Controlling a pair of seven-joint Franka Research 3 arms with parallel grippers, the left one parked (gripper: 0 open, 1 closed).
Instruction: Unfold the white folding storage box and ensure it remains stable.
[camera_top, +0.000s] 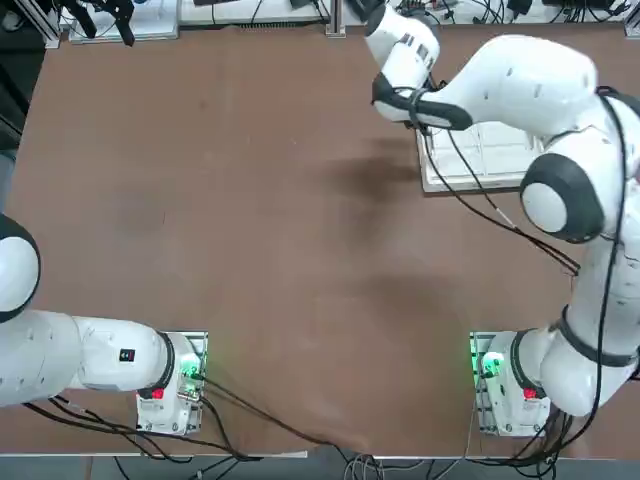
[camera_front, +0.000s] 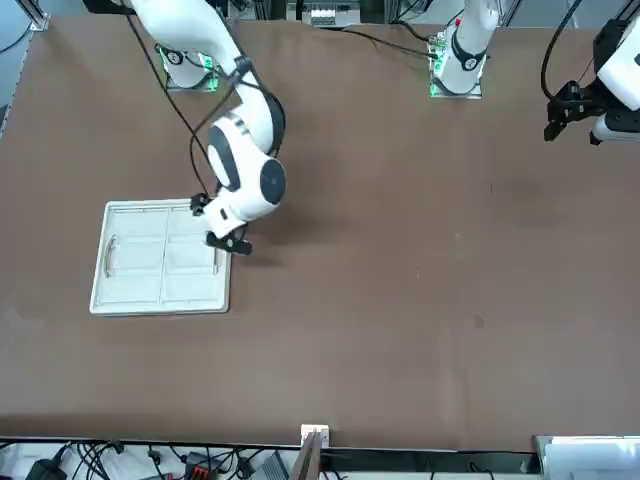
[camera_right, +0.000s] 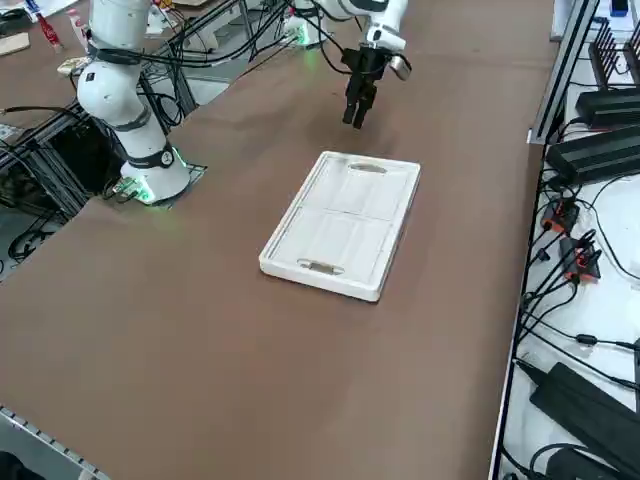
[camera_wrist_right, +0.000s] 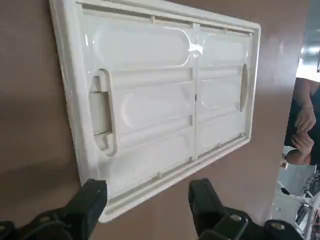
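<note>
Open hand (camera_wrist_right: 147, 200) — flat box (camera_wrist_right: 160, 95), corner hidden

White arms, black cables, joints

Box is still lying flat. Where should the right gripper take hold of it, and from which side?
Probably the handle slot at the box end nearest the right gripper, coming from above. The box lies as a flat slab, and the slot's raised lip is a graspable edge; the open gripper hangs over that end.
</note>
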